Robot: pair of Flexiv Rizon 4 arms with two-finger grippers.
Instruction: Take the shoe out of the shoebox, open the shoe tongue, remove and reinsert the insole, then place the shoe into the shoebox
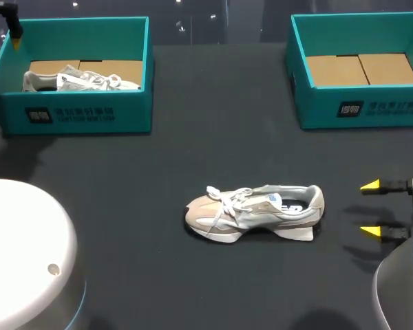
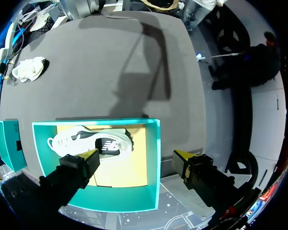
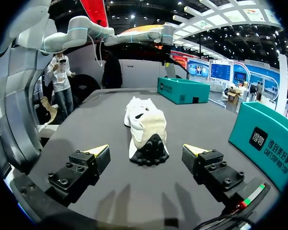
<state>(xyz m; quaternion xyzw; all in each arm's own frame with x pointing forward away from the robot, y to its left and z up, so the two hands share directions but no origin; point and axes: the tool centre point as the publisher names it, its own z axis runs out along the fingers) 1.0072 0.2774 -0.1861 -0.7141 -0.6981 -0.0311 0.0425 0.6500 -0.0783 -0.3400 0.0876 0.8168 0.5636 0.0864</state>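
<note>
head view: laced mesh shoe [image 1: 255, 212] on table [image 1: 213, 137]; left pincer [image 2: 135, 157], right pincer [image 1: 370, 207] wide.

Even overhead light falls on the dark, matte table [image 1: 193, 275], leaving the pale shoe [image 1: 255, 213] as the brightest thing at its middle. A thin, soft shadow hugs the shoe's sole. Past the shoe's heel, the right gripper [image 1: 369, 207] throws several faint, overlapping shadows onto the surface. Well away from the shoe, in the left wrist view, a long arm shadow crosses the table beyond the shoebox [image 2: 153, 143], whose teal walls stand brightly lit.
</note>
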